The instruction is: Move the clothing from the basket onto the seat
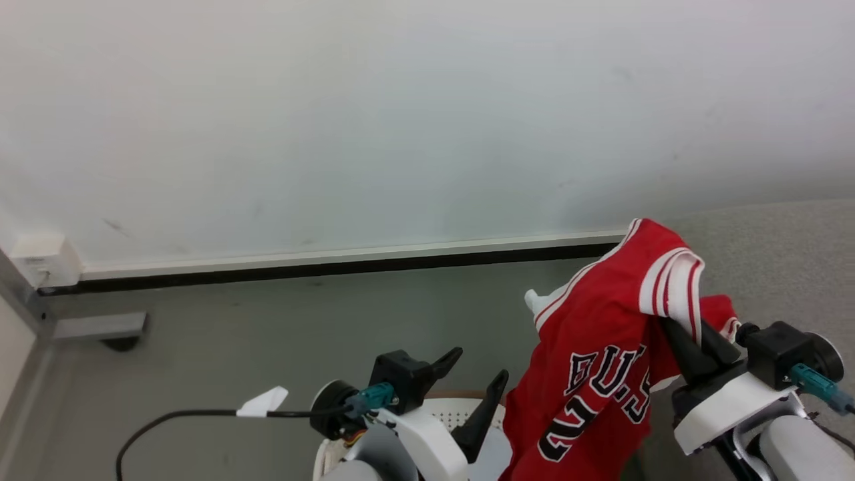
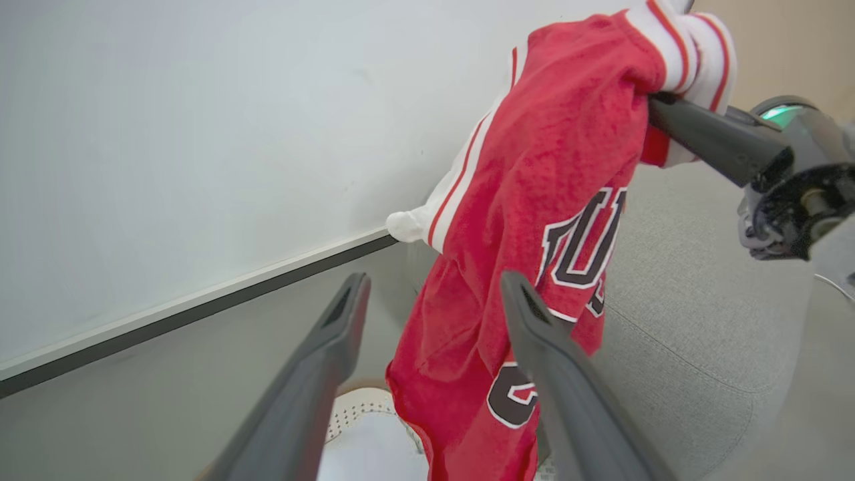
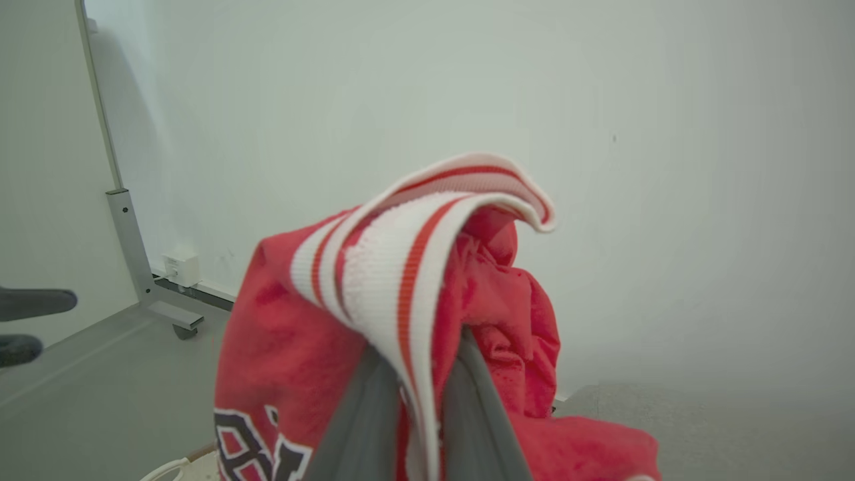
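White wall (image 1: pixel 401 100) behind, grey seat (image 1: pixel 768 254) beneath it at the right. Red jersey (image 1: pixel 601 347) held up in the air beside the seat's near edge, hem hanging down over the white basket (image 1: pixel 461 415), perhaps touching it. Pinched at the striped trim by the clenched right end effector (image 1: pixel 695 337). Released and empty, the left end effector (image 1: pixel 479 366), fingers spread, just beside the hanging cloth.

Basket (image 1: pixel 461 415): mostly behind the left arm (image 1: pixel 427 444) and clothing (image 1: pixel 601 374), cut by the bottom edge.
Right gripper (image 3: pixel 415 364) tips: buried in cloth.
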Motion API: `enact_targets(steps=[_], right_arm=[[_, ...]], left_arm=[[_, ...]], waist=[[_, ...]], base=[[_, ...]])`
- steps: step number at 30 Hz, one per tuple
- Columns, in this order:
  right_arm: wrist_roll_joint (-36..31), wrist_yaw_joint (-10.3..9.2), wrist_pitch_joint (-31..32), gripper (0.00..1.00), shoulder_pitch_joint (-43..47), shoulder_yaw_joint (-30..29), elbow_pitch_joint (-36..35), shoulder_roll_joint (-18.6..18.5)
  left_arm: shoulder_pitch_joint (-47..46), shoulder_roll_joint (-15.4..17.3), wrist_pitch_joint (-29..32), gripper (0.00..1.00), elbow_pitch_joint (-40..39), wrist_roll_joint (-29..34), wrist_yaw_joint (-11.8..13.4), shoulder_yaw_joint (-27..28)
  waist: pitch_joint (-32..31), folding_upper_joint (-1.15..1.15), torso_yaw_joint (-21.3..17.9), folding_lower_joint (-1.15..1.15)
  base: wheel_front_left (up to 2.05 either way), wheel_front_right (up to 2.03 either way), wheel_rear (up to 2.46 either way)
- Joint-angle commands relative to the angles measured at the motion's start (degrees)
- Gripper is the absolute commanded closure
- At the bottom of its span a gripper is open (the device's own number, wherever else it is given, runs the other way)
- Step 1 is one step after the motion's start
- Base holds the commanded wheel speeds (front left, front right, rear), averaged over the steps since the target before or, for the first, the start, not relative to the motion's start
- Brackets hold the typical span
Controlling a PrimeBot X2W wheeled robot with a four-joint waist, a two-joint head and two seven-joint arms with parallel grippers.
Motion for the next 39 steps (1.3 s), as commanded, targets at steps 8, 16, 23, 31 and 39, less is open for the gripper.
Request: enact_targets(steps=[8, 16, 23, 31, 39], right_arm=[[0.56, -0.13, -0.04, 1.00, 0.54, -4.22, -2.45, -5.48], [1.90, -0.13, -0.04, 1.00, 0.40, -7.33, -5.08, -9.26], [3.40, -0.13, -0.04, 1.00, -0.08, -10.46, -6.89, -9.79], [5.60, -0.13, 0.00, 1.00, -5.75, -16.85, -7.23, -11.47], [6.36, -0.13, 2.97, 1.00, -17.44, -28.83, -5.79, -15.21]], left_arm=[[0.29, -1.55, -1.53, 0.00, -0.55, -0.92, -0.33, -0.92], [-0.62, -3.23, -2.01, 0.00, -1.26, -1.25, -0.94, -2.14], [-1.78, -3.93, -1.82, 0.00, -1.87, -0.96, -1.29, -2.95], [-5.14, -4.46, -0.44, 0.00, -3.19, 0.21, -1.83, -3.90], [-13.44, -5.11, 0.84, 0.00, -5.47, 3.08, -2.91, -4.09]], waist=[[0.06, 0.00, -7.66, 0.00], [0.72, 0.00, -10.90, 0.00], [2.05, 0.00, -11.03, 0.00], [7.30, 0.00, -8.36, 0.00], [20.18, 0.00, -4.17, 0.00]], base=[[0.00, 0.00, 0.00], [0.00, 0.00, 0.00], [0.00, 0.00, 0.00], [0.00, 0.00, 0.00], [0.00, 0.00, 0.00]])
